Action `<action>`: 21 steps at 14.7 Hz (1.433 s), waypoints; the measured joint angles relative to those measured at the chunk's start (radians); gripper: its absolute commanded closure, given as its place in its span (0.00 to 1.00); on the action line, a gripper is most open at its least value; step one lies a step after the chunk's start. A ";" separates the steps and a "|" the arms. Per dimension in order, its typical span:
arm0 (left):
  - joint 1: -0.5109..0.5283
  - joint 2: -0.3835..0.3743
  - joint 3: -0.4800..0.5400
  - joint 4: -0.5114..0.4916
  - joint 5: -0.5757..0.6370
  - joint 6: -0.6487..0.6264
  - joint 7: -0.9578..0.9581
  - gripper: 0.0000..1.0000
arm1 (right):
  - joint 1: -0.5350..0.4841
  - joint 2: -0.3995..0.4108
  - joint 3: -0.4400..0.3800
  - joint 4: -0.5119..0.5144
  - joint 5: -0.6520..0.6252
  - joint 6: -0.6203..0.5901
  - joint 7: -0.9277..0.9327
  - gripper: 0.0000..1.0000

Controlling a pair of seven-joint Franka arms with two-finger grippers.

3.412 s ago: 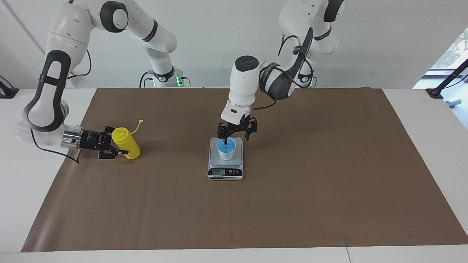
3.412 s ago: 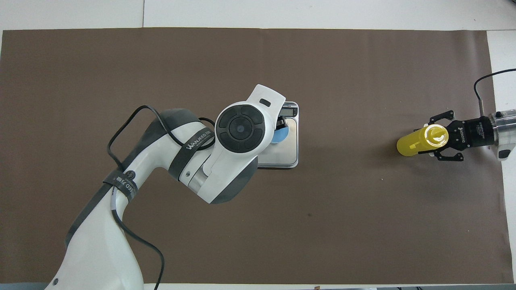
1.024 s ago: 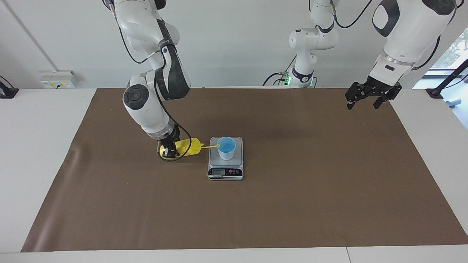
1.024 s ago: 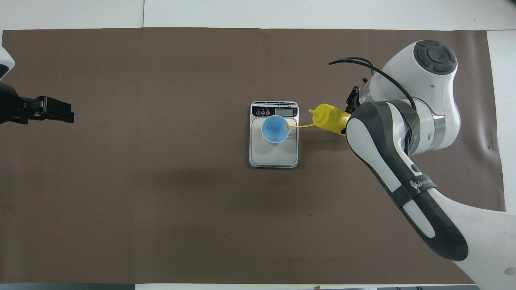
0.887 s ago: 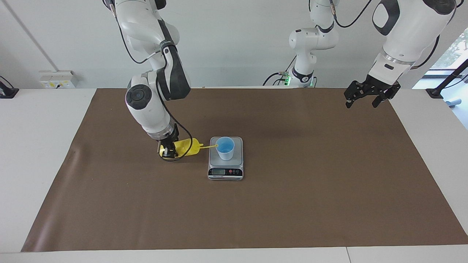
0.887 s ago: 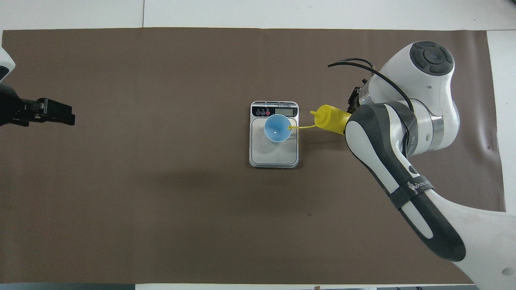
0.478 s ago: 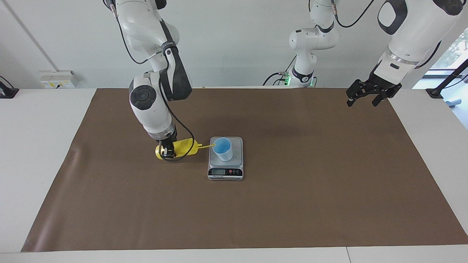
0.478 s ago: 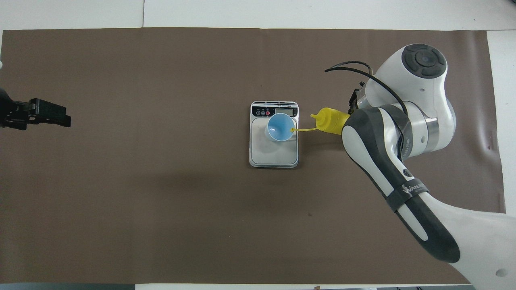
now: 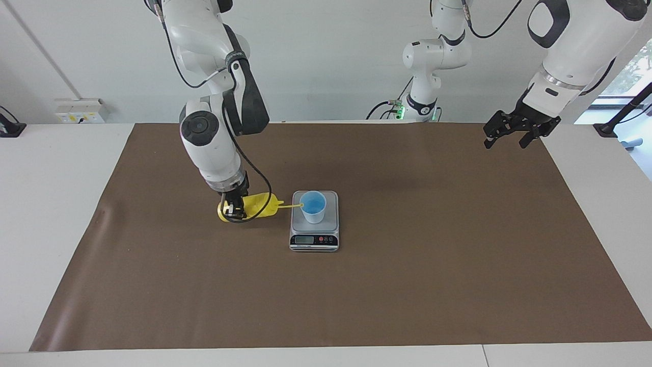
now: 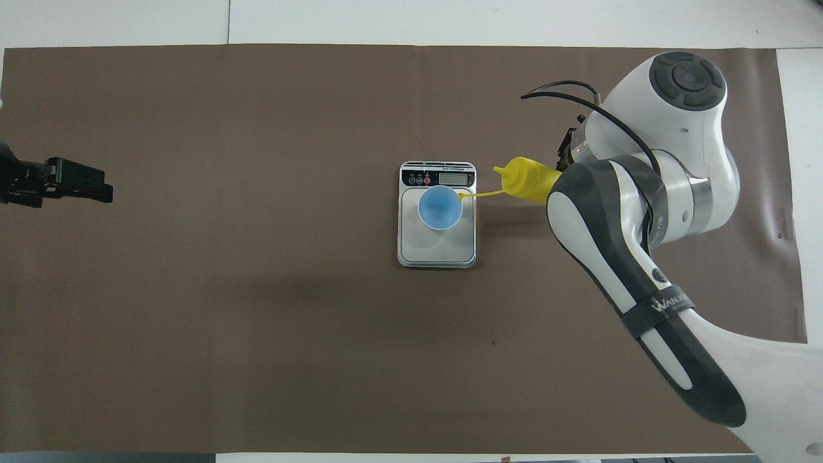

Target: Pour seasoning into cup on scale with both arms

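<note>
The yellow seasoning bottle (image 9: 257, 206) is tipped on its side, low over the brown mat, beside the scale toward the right arm's end. My right gripper (image 9: 233, 208) is shut on its lower body. Its nozzle (image 10: 500, 171) points toward the scale, and the tethered cap strap (image 9: 290, 206) reaches to the cup's rim. The cup (image 9: 313, 205), blue inside, stands upright on the silver scale (image 9: 314, 240). In the overhead view the bottle (image 10: 526, 181), the cup (image 10: 440, 208) and the scale (image 10: 437, 251) all show. My left gripper (image 9: 513, 135) is open, empty and raised over the mat's edge at the left arm's end; it also shows overhead (image 10: 64, 180).
The brown mat (image 9: 407, 285) covers most of the white table (image 9: 51, 214). A crease in the mat (image 10: 779, 235) lies at the right arm's end. The right arm's forearm (image 10: 617, 257) hangs over the mat beside the scale.
The cup, tilted and nudged on the scale half a second ago, stands upright again. The right gripper has shifted the bottle slightly. The left gripper stays raised.
</note>
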State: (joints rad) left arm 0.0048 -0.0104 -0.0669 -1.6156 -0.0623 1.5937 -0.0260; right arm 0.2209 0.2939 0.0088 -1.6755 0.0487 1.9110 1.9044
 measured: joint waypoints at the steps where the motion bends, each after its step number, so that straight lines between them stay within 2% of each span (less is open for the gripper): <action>1: 0.000 0.000 -0.001 0.000 0.000 0.000 0.000 0.00 | -0.001 0.002 0.000 0.021 0.002 -0.017 0.003 1.00; 4: 0.000 0.000 -0.001 0.000 0.000 0.000 0.000 0.00 | -0.005 0.012 -0.001 0.062 0.007 -0.066 0.007 1.00; 9: 0.001 0.000 -0.001 0.000 0.000 0.000 0.000 0.00 | -0.015 0.025 -0.007 0.066 -0.008 -0.135 -0.037 1.00; 13: 0.001 0.000 -0.001 0.000 0.000 0.000 0.000 0.00 | -0.017 0.026 -0.006 0.055 -0.056 -0.145 -0.063 1.00; 21: 0.001 0.000 0.000 0.000 0.000 0.000 0.000 0.00 | 0.025 0.026 -0.001 0.026 -0.074 -0.165 -0.065 1.00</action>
State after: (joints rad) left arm 0.0054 -0.0105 -0.0673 -1.6156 -0.0624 1.5937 -0.0260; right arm 0.2461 0.3199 0.0076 -1.6494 -0.0251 1.7460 1.8396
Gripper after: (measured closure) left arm 0.000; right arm 0.537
